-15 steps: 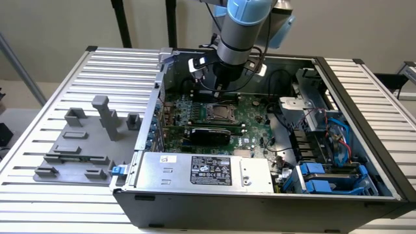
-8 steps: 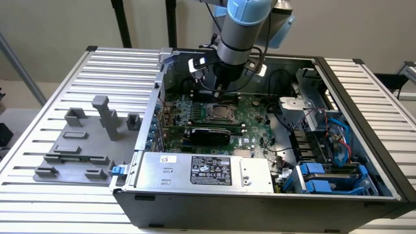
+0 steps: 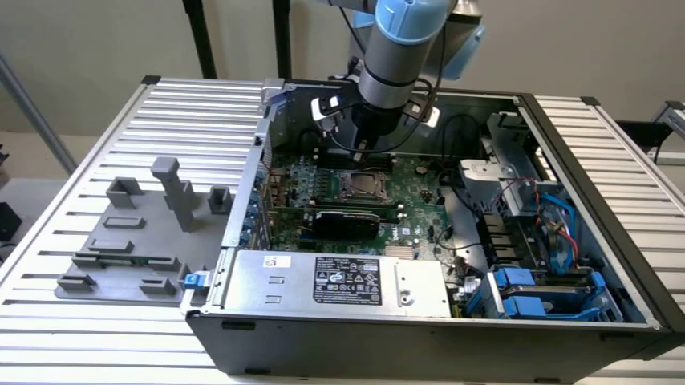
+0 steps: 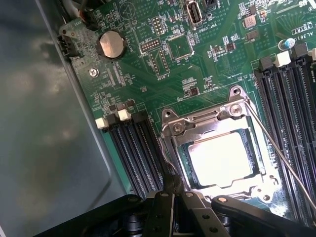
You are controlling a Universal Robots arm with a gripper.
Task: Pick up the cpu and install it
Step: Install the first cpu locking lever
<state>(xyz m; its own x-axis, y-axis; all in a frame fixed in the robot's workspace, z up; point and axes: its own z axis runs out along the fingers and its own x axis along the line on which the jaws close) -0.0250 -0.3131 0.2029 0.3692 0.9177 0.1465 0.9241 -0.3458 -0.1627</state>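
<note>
High exterior overview; wrist close-up (shared motherboard [image 3: 415, 186] [image 4: 197, 74])

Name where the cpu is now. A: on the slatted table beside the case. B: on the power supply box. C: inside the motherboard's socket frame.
C: the cpu lies flat within the metal socket frame on the green motherboard.

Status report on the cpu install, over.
Gripper shut, empty, at socket edge. Cpu lying in socket. Thin wire lever beside socket, off the cpu.
</note>
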